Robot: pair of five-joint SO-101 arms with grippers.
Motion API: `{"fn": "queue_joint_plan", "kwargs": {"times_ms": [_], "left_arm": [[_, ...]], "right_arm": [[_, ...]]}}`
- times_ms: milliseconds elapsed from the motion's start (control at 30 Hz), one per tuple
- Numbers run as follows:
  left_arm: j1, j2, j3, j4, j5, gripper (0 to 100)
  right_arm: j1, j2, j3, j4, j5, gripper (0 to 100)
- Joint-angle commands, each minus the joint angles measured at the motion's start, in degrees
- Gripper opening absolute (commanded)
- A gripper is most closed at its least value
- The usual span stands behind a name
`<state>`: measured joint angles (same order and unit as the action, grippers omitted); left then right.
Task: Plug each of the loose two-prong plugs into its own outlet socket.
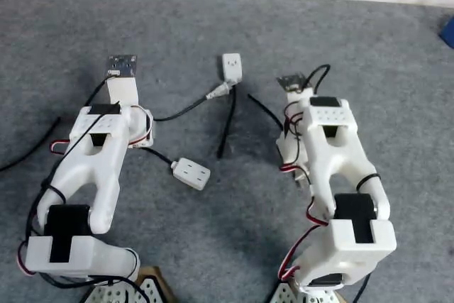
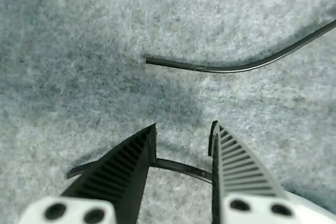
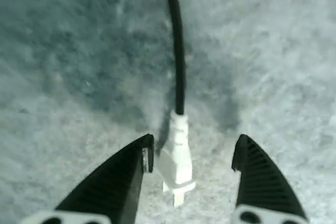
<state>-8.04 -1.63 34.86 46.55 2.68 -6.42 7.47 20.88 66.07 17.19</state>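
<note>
In the right wrist view a white two-prong plug (image 3: pixel 176 160) on a black cable (image 3: pixel 176 51) lies on the grey carpet between the fingers of my open right gripper (image 3: pixel 194 142), untouched. From above, the right gripper (image 1: pixel 294 83) sits right of centre. A white socket block (image 1: pixel 232 67) lies at the back middle, with another white plug (image 1: pixel 218 92) at its near edge. A second socket block (image 1: pixel 191 173) lies nearer the front. My left gripper (image 2: pixel 182 129) is open over a thin black cable (image 2: pixel 181 167), holding nothing. From above, that gripper (image 1: pixel 122 69) is left of centre, about midway front to back.
Black cables cross the carpet: one (image 1: pixel 227 125) runs from the back socket toward the front, another (image 1: pixel 264 110) leads under the right arm. A loose cable end (image 2: pixel 149 61) lies beyond the left fingers. A blue object (image 1: pixel 448 32) sits at the right edge.
</note>
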Motion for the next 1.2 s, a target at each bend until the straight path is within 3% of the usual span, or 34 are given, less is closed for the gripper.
{"fn": "queue_joint_plan", "kwargs": {"times_ms": [0, 267, 633, 700, 800, 1167], "left_arm": [[1.0, -0.2, -0.2, -0.8, -0.6, 18], [1.0, -0.2, -0.2, -0.8, -0.6, 18], [1.0, -0.2, -0.2, -0.8, -0.6, 18], [1.0, -0.2, -0.2, -0.8, -0.6, 18], [1.0, -0.2, -0.2, -0.8, -0.6, 18], [1.0, -0.2, -0.2, -0.8, -0.6, 18]], "right_arm": [[-1.5, -2.0, -3.5, 0.2, 0.2, 24.1], [-1.3, 3.3, -3.9, -3.0, 0.2, 24.1], [-0.9, 11.6, -12.4, 0.2, 0.0, 23.5], [-0.9, 11.6, -14.1, 2.1, 0.2, 17.3], [-0.9, 11.6, -16.2, 4.8, 0.2, 0.1], [-0.9, 11.6, -16.5, 10.5, 0.3, 0.7]]}}
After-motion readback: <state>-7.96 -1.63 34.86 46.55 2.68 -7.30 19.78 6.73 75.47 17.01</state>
